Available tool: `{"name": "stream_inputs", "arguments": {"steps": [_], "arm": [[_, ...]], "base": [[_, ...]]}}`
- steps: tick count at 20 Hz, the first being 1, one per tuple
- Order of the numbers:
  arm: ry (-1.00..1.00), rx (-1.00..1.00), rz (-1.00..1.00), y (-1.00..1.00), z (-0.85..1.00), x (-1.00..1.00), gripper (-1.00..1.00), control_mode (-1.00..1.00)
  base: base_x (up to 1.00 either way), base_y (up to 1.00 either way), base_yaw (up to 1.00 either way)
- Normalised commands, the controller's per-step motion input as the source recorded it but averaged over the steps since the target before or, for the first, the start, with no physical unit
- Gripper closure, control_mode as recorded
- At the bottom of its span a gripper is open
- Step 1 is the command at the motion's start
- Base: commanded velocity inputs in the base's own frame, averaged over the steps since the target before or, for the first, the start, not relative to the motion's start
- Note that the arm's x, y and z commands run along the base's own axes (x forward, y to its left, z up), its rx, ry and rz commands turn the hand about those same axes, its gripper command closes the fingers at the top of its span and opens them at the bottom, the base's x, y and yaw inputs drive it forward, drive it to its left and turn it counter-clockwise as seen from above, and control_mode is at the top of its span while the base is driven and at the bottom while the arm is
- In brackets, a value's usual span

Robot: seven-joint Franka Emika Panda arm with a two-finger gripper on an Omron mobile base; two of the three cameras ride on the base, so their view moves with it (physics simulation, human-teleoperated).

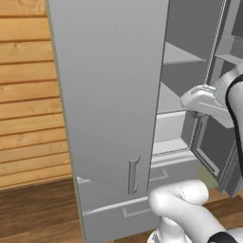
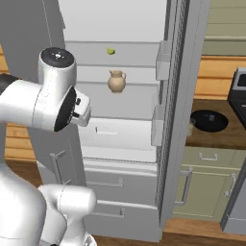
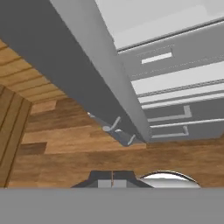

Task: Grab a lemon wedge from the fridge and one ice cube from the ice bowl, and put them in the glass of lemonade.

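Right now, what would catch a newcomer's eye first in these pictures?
The tall grey fridge stands wide open, one door swung out toward the cameras. Inside, a tiny lemon wedge sits on an upper shelf, with a tan jug one shelf below. To the right, the black ice bowl rests on the counter.

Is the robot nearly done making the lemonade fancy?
Not yet. Done: both doors of the fridge are open. In hand: nothing; the gripper looks shut and empty, pointing at the floor. Left: the lemon wedge still lies on a shelf above the jug, and the ice bowl waits on the counter.
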Motion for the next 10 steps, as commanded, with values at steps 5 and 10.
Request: {"name": "stream_inputs", "arguments": {"steps": [5, 10], "arm": [[0.09, 0.18, -0.26, -0.18, -0.09, 0.63, -1.0, -1.0], [0.09, 0.01, -0.17, 0.12, -0.03, 0.87, -1.0, -1.0]], "base": [[0.0, 0.0, 0.0], [0.0, 0.0, 0.0]]}}
